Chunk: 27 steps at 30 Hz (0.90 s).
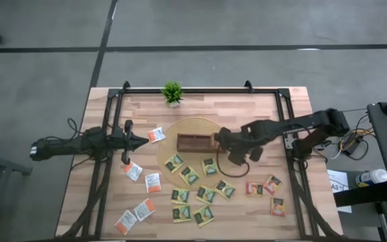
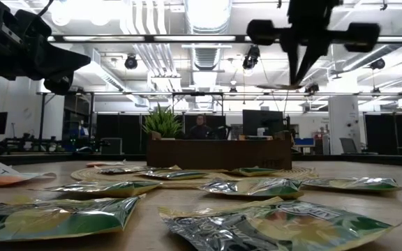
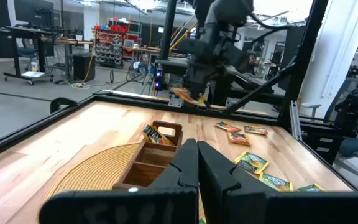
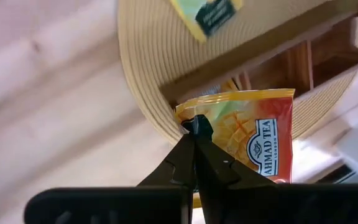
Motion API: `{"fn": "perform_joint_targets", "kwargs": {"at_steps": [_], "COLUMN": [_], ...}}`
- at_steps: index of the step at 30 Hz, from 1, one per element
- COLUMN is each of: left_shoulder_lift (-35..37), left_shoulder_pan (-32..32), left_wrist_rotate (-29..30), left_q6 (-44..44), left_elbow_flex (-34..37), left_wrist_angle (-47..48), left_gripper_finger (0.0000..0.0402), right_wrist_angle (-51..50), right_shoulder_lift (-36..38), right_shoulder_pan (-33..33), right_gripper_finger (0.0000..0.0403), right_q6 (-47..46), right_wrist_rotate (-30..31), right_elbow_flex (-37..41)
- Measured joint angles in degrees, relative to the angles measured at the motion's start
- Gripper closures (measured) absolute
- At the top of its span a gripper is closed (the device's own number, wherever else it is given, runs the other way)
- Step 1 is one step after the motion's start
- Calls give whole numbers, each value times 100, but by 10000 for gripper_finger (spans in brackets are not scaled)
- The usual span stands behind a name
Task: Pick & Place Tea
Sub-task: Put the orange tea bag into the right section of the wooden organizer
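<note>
My right gripper (image 1: 222,140) is shut on one tea sachet (image 4: 247,137), orange and yellow with a red end. It hangs above the right end of the brown compartment tray (image 1: 195,142) on the round woven mat (image 1: 200,128). More tea lies flat on the table: white-and-orange sachets (image 1: 152,182) on the left, green-and-yellow ones (image 1: 189,176) in the middle, red ones (image 1: 272,183) on the right. One sachet (image 3: 156,134) stands in a tray compartment. My left gripper (image 1: 140,141) waits shut and level over the table's left part, holding nothing. My right gripper pinches the sachet by one corner (image 4: 187,117) between its two fingertips (image 4: 197,127). The fingers come from above, pointing steeply down. The sachet is lifted clear of table, mat and tray, and sticks out sideways from the fingertips (image 3: 182,96).
A small green potted plant (image 1: 172,93) stands at the table's far edge. Black frame rails (image 1: 289,134) run along the table's left and right sides. Bare wood lies between the mat and the far edge.
</note>
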<state>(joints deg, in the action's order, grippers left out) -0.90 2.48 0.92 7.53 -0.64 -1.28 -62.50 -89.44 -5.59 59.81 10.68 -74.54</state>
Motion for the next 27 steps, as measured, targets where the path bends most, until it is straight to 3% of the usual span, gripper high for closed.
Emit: {"fn": "perform_joint_targets", "kwargs": {"at_steps": [8, 22, 27], "left_shoulder_lift": [-1, 1, 0], "left_shoulder_pan": [0, 1, 2], "left_wrist_rotate": [-1, -1, -1], "left_q6": [0, -1, 0], "left_elbow_flex": [0, 0, 1], "left_wrist_angle": [0, 0, 0], "left_gripper_finger": [402, 402, 402], "right_wrist_angle": [168, 748, 790], "right_shoulder_lift": [-159, -162, -409], "right_shoulder_pan": [275, 331, 389], "right_gripper_finger": [394, 394, 394], "right_q6": [2009, 4071, 4429], "right_wrist_rotate": [642, 766, 1194], "right_elbow_flex": [-73, -26, -7]}}
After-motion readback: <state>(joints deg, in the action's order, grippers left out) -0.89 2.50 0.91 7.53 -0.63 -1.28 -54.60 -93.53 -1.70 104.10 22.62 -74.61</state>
